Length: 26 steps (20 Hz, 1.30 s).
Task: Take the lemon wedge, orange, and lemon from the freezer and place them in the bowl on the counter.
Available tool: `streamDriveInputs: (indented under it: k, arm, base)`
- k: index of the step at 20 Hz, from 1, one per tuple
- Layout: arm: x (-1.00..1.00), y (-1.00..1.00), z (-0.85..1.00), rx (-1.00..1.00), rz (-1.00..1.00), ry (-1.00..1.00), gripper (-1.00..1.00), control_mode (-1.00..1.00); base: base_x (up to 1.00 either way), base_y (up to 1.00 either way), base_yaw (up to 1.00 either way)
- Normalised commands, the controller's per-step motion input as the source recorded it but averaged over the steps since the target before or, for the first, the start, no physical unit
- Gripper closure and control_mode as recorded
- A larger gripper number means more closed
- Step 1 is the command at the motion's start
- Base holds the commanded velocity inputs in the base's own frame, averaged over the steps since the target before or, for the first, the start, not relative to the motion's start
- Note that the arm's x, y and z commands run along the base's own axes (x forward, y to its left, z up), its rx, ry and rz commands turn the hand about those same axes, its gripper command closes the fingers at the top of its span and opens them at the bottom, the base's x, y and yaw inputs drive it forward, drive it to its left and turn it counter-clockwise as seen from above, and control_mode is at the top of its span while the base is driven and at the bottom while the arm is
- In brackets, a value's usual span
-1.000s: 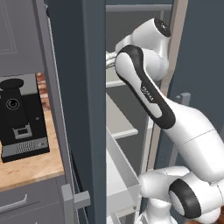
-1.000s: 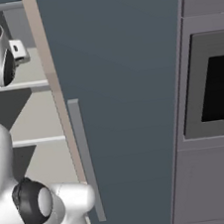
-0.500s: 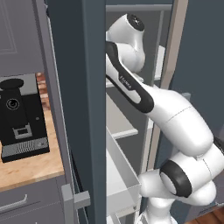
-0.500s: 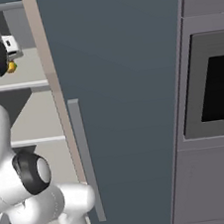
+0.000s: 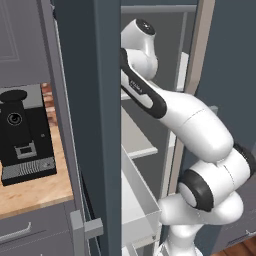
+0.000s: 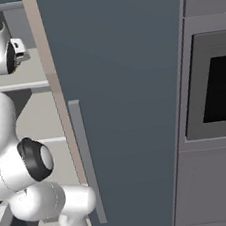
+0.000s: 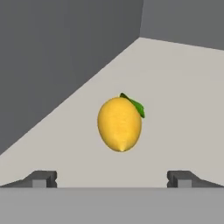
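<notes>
Reaching into the freezer [image 5: 95, 125], the pincer [image 7: 112, 178] stands released, its tips spread wide, aimed at the lemon [image 7: 119, 124], which lies alone on a light grey shelf [image 7: 175, 100] just ahead, untouched

Flat, even rendered light fills my views, with no glare or blur. Everything is sharp; shadows are barely visible, edges undistorted.

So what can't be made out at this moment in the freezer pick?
- Gripper: fingertips apart in the hand view; in the left base view the freezer door edge hides it.
- Lemon: its underside on the shelf is hidden.
- Coffee machine: its left side is cut off by the edge of the left base view.
</notes>
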Motion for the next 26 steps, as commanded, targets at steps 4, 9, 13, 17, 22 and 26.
streamDriveInputs:
  k: [4, 9, 13, 17, 22, 26]
  arm:
    - [0.47, 0.21, -0.05, -0.11, 0.0, 0.0, -1.0, -1.0]
    - [0.35, 0.24, -0.01, -0.08, 0.0, 0.0, -1.0, -1.0]
    - [0.34, 0.2, -0.04, -0.05, 0.0, 0.0, -1.0, -1.0]
    - [0.09, 0.13, -0.14, 0.0, 0.0, 0.0, -1.0, -1.0]
    - [0.0, 0.04, -0.24, 0.0, 0.0, 0.0, -1.0, -1.0]
    - [-0.03, 0.01, -0.32, 0.0, 0.0, 0.01, -1.0, -1.0]
  base:
    - [0.0, 0.0, 0.0]
    - [0.0, 0.0, 0.0]
    - [0.0, 0.0, 0.0]
    - [0.0, 0.0, 0.0]
    - [0.0, 0.0, 0.0]
    - [0.0, 0.0, 0.0]
